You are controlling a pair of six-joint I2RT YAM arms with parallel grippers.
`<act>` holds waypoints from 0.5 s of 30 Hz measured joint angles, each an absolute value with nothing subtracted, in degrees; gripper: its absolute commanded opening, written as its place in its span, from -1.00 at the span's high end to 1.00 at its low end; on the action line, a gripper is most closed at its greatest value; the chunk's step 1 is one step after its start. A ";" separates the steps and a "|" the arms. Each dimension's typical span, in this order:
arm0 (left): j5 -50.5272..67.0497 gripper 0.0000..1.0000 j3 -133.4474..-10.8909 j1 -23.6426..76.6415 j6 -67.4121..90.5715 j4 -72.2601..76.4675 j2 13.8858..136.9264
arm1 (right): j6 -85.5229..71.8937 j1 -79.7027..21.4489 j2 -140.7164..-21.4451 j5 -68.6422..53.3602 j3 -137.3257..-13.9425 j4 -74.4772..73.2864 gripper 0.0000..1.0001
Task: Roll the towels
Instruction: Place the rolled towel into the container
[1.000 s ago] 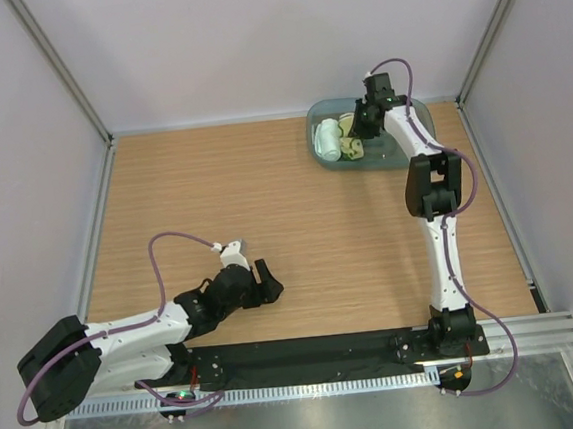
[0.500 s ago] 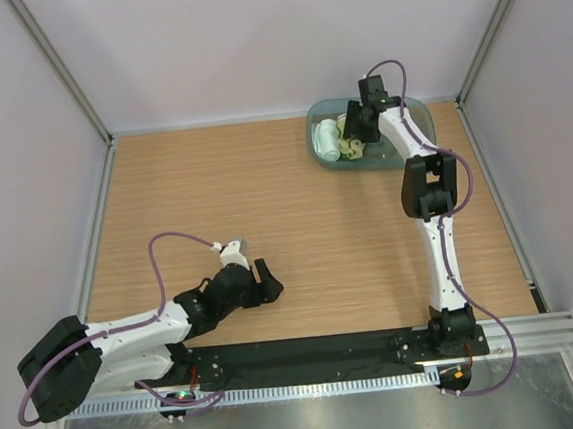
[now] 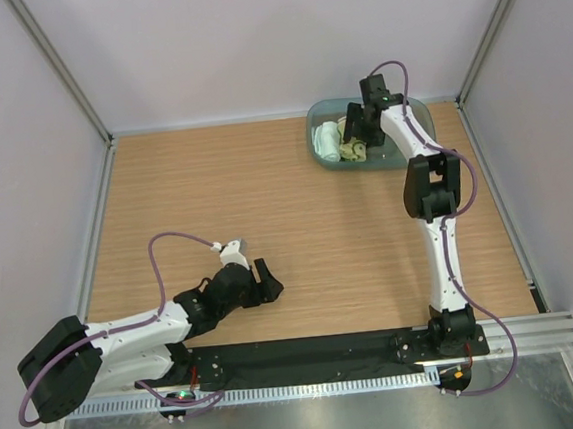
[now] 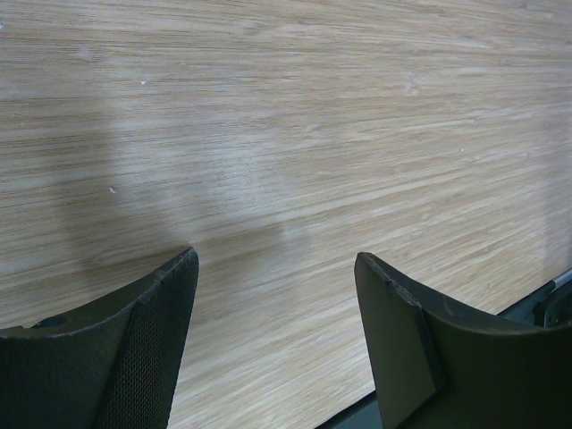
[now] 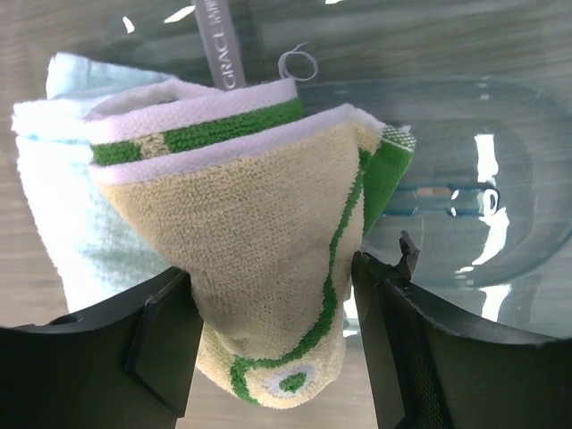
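Right gripper (image 5: 273, 268) astride yellow towel (image 5: 259, 197), slim gaps each side.

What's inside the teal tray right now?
Two rolled towels side by side: a pale mint towel and a yellow towel with green edging, the right gripper open around it. The tray floor under them is covered.

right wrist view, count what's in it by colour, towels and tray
mint-white towel: 1
yellow towel with green edging: 1
teal tray: 1
total: 3
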State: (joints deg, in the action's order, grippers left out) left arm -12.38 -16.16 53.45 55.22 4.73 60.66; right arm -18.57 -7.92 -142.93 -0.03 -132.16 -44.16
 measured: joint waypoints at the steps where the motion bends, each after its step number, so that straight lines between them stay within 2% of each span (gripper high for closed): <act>1: -12.38 -0.44 -16.16 53.43 55.22 4.73 60.66 | -18.57 -7.92 -142.63 -0.45 -132.09 -44.71 -0.40; 15: -12.14 -0.44 -16.16 53.10 55.24 4.75 60.62 | -18.59 -7.88 -138.56 -3.16 -129.51 -46.41 -0.43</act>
State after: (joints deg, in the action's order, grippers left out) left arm -12.14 -16.16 53.10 55.24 4.75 60.62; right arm -18.59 -7.88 -138.56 -3.16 -129.51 -46.41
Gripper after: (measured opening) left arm 0.721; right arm 0.713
